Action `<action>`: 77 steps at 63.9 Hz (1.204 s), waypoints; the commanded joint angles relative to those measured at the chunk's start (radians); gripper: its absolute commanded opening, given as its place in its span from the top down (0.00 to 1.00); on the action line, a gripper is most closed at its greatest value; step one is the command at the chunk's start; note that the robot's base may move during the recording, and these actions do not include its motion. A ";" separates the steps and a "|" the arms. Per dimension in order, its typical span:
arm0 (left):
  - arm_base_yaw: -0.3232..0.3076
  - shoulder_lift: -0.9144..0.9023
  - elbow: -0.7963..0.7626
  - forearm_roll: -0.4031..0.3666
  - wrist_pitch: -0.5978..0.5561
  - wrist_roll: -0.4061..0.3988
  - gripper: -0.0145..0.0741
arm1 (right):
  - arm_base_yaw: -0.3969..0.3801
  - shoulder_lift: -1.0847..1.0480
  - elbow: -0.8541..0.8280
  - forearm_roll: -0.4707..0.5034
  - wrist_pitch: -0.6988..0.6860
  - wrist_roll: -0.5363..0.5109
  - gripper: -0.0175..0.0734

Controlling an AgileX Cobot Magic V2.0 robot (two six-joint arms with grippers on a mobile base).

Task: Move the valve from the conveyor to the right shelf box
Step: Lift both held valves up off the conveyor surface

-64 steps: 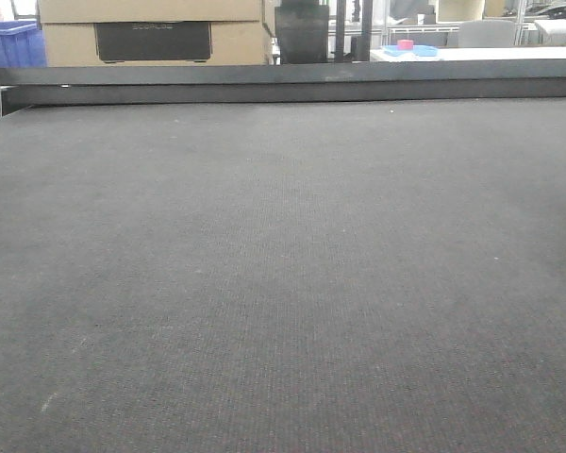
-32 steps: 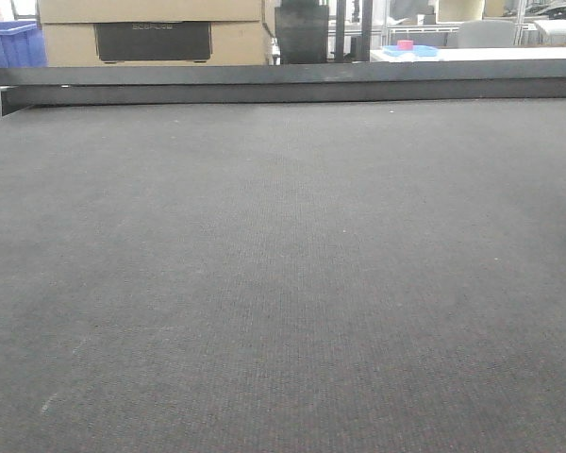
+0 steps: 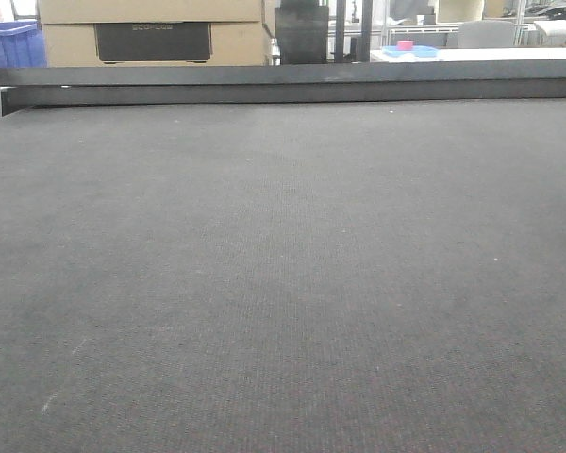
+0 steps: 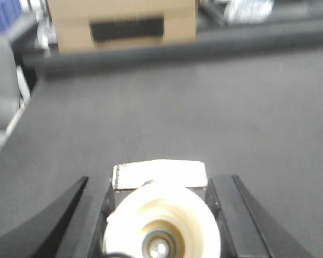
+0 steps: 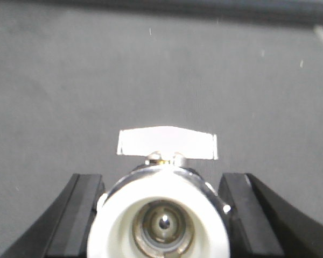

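Dark grey woven conveyor belt (image 3: 283, 283): left gripper (image 4: 159, 212), right gripper (image 5: 161, 212) each clamp white-capped metal valve (image 5: 114, 228), handle 12 o'clock; carry level.

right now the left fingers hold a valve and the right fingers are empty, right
No, the right fingers are not empty: the right wrist view shows them closed on the right valve, its white cap facing the camera. The left fingers do hold the left valve.
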 commanded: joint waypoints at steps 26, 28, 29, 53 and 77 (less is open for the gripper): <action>-0.006 -0.014 -0.007 0.012 -0.086 -0.006 0.96 | 0.007 -0.051 -0.031 0.006 -0.118 -0.007 0.98; -0.006 -0.014 -0.007 0.012 -0.086 -0.006 0.96 | 0.007 -0.051 -0.031 0.006 -0.118 -0.007 0.98; -0.006 -0.014 -0.007 0.012 -0.086 -0.006 0.96 | 0.007 -0.051 -0.031 0.006 -0.118 -0.007 0.98; -0.006 -0.014 -0.007 0.012 -0.086 -0.006 0.96 | 0.007 -0.051 -0.031 0.006 -0.116 -0.007 0.98; -0.006 -0.014 -0.007 0.012 -0.086 -0.006 0.96 | 0.007 -0.051 -0.031 0.006 -0.116 -0.007 0.98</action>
